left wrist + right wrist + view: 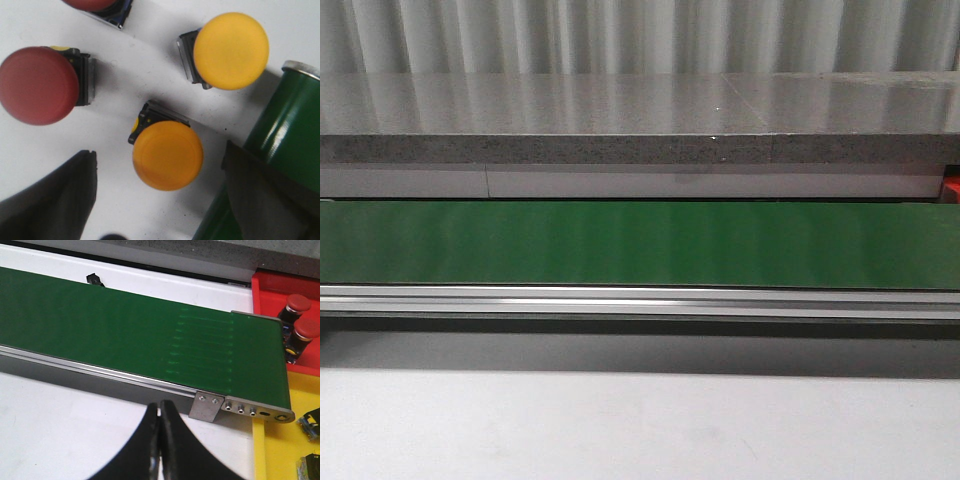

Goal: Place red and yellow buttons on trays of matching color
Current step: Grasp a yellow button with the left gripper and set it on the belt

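In the left wrist view my left gripper (160, 185) is open, its jaws wide apart over a white surface. An orange-yellow button (167, 155) lies just beyond and between the fingertips, untouched. A second yellow button (230, 50) and a red button (39, 85) lie farther out; another red button (97, 5) is cut off at the edge. In the right wrist view my right gripper (160, 407) is shut and empty above the white table. A red tray (270, 290) holds two red buttons (296, 305). A yellow tray (280, 450) holds dark button parts (311, 422). Neither gripper shows in the front view.
A green conveyor belt (640, 245) runs across the front view, with a metal rail (640, 300) before it and a grey stone ledge (640, 120) behind. Its end roller (285, 130) lies beside my left gripper. The belt's end (260, 365) meets the trays.
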